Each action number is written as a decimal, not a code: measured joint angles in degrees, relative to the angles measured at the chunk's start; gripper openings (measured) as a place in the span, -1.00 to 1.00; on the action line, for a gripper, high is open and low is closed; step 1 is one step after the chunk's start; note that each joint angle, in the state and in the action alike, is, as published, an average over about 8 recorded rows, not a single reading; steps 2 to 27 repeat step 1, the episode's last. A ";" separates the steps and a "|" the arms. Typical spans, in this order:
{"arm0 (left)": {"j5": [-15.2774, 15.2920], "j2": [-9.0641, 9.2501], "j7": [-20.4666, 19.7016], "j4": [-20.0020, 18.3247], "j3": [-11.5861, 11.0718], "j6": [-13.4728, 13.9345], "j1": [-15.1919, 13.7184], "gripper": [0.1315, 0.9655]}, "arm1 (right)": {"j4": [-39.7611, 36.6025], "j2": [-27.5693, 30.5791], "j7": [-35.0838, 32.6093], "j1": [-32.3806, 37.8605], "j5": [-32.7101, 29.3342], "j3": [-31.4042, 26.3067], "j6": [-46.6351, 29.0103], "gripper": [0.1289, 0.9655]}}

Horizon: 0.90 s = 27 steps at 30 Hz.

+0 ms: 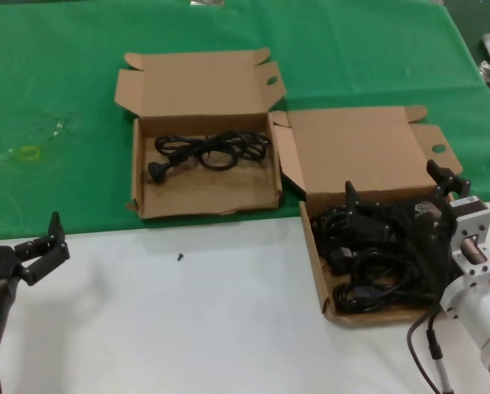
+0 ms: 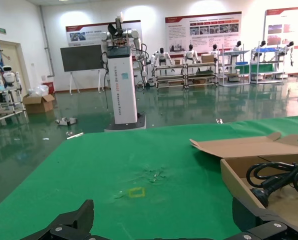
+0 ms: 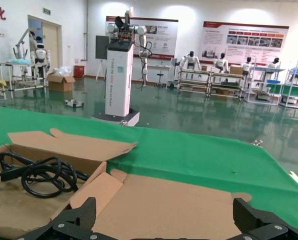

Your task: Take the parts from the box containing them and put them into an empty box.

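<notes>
Here we see the right gripper [image 1: 400, 190] spread wide over the full cardboard box [image 1: 318, 271] of power cords [image 1: 368, 275]; the left gripper [image 1: 43, 246] waits open and empty, far left of that box.

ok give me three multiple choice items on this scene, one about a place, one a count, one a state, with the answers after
1. Where is the right gripper?
A. over the right box, which holds a heap of cords
B. over the left box
C. parked by the yellow ring

2. How many power cords lie in the left box?
A. none
B. one
C. four

3. What state are the two box lids in?
A. both closed
B. one open, one closed
C. both folded open

Answers:
1 A, the head view shows the right gripper's open fingers above the cord heap in the right box.
2 B, a single coiled cord lies near that box's far wall.
3 C, both lids lie folded back over the green cloth.

The left gripper waits open over the white table at the near left.
</notes>
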 joint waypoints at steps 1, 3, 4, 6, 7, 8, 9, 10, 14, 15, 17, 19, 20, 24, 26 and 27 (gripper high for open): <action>0.00 0.00 0.00 0.00 0.00 0.00 0.00 1.00 | 0.00 0.00 0.00 0.00 0.00 0.00 0.00 1.00; 0.00 0.00 0.00 0.00 0.00 0.00 0.00 1.00 | 0.00 0.00 0.00 0.00 0.00 0.00 0.00 1.00; 0.00 0.00 0.00 0.00 0.00 0.00 0.00 1.00 | 0.00 0.00 0.00 0.00 0.00 0.00 0.00 1.00; 0.00 0.00 0.00 0.00 0.00 0.00 0.00 1.00 | 0.00 0.00 0.00 0.00 0.00 0.00 0.00 1.00; 0.00 0.00 0.00 0.00 0.00 0.00 0.00 1.00 | 0.00 0.00 0.00 0.00 0.00 0.00 0.00 1.00; 0.00 0.00 0.00 0.00 0.00 0.00 0.00 1.00 | 0.00 0.00 0.00 0.00 0.00 0.00 0.00 1.00; 0.00 0.00 0.00 0.00 0.00 0.00 0.00 1.00 | 0.00 0.00 0.00 0.00 0.00 0.00 0.00 1.00; 0.00 0.00 0.00 0.00 0.00 0.00 0.00 1.00 | 0.00 0.00 0.00 0.00 0.00 0.00 0.00 1.00; 0.00 0.00 0.00 0.00 0.00 0.00 0.00 1.00 | 0.00 0.00 0.00 0.00 0.00 0.00 0.00 1.00; 0.00 0.00 0.00 0.00 0.00 0.00 0.00 1.00 | 0.00 0.00 0.00 0.00 0.00 0.00 0.00 1.00; 0.00 0.00 0.00 0.00 0.00 0.00 0.00 1.00 | 0.00 0.00 0.00 0.00 0.00 0.00 0.00 1.00; 0.00 0.00 0.00 0.00 0.00 0.00 0.00 1.00 | 0.00 0.00 0.00 0.00 0.00 0.00 0.00 1.00; 0.00 0.00 0.00 0.00 0.00 0.00 0.00 1.00 | 0.00 0.00 0.00 0.00 0.00 0.00 0.00 1.00; 0.00 0.00 0.00 0.00 0.00 0.00 0.00 1.00 | 0.00 0.00 0.00 0.00 0.00 0.00 0.00 1.00; 0.00 0.00 0.00 0.00 0.00 0.00 0.00 1.00 | 0.00 0.00 0.00 0.00 0.00 0.00 0.00 1.00; 0.00 0.00 0.00 0.00 0.00 0.00 0.00 1.00 | 0.00 0.00 0.00 0.00 0.00 0.00 0.00 1.00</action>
